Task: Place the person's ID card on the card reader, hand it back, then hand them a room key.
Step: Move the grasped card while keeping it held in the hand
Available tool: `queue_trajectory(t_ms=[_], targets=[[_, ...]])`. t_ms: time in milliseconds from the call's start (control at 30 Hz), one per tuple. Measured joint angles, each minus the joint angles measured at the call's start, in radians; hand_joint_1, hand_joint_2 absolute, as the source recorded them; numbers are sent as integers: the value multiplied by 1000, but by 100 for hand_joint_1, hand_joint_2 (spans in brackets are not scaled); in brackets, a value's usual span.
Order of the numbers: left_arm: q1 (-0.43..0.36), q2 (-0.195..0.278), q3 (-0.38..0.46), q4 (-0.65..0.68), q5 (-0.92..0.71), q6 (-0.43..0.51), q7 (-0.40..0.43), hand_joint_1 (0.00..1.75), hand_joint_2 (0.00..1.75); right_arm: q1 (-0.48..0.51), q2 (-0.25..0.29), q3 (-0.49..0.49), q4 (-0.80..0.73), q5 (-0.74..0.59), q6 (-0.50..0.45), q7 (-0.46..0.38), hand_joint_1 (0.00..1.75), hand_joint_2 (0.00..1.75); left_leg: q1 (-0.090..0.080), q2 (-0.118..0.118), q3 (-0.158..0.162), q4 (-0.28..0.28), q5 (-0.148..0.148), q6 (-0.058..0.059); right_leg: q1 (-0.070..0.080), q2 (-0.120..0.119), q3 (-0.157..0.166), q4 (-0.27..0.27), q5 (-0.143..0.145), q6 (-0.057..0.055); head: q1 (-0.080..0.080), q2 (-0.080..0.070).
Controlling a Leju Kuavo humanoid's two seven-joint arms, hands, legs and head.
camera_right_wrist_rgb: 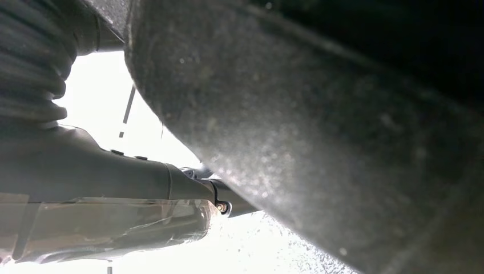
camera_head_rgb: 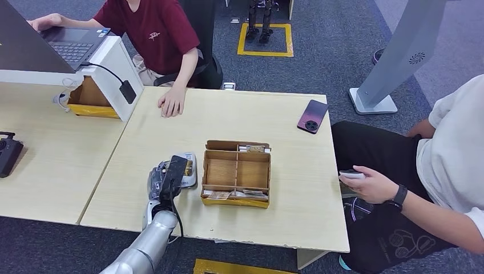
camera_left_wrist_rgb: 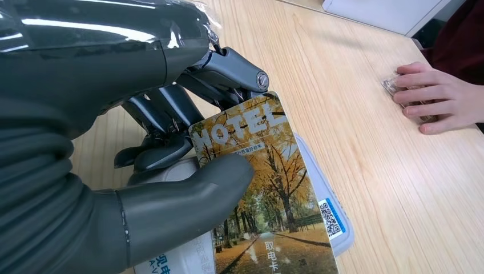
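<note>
1. The left arm comes in from the lower edge of the head view and reaches onto the pale wooden table (camera_head_rgb: 274,222), with the left hand (camera_head_rgb: 167,178) just left of the cardboard tray (camera_head_rgb: 236,173).
2. The left hand pinches a hotel card (camera_left_wrist_rgb: 268,188) between its thick thumb (camera_left_wrist_rgb: 188,200) and darker fingers (camera_left_wrist_rgb: 171,114); the card is printed with autumn trees and the word HOTEL.
3. The card hangs directly over the white card reader (camera_head_rgb: 189,169), which lies flat on the table beside the tray; whether card and reader touch cannot be told.
4. The right hand (camera_right_wrist_rgb: 142,200) appears close up in its wrist view against bright glare and a dark blurred mass, so it cannot be told whether its fingers are clenched or apart.
5. There is one tray, split into compartments, with cards along its front and back edges.
6. One dark red phone (camera_head_rgb: 313,116) lies near the table's far right corner.
7. Two people sit at the table: one in a red shirt (camera_head_rgb: 154,28) at the far side with a hand (camera_head_rgb: 172,103) resting on the tabletop, and one in white at the right whose hand (camera_head_rgb: 368,184) holds a small light object, perhaps a card.
8. One laptop (camera_head_rgb: 71,48) sits on a white stand at the far left.
</note>
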Motion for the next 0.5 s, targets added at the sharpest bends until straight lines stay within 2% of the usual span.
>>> queue_trajectory(t_ms=[200, 500], targets=[[-6, 1, -5, 18, -31, 23, 18, 175, 175, 0, 0, -1, 0, 2, 0, 0, 0, 175, 0, 0, 0, 0, 0, 0, 0, 0, 0, 0, 0, 0, 0, 0], [-18, 1, 2, 51, -219, 50, 77, 175, 175, -1, 1, -7, 0, 19, 2, -4, 0, 175, 0, -1, 1, 0, 0, 0, 0, 0, 2, 0, 0, 0, 0, 0]])
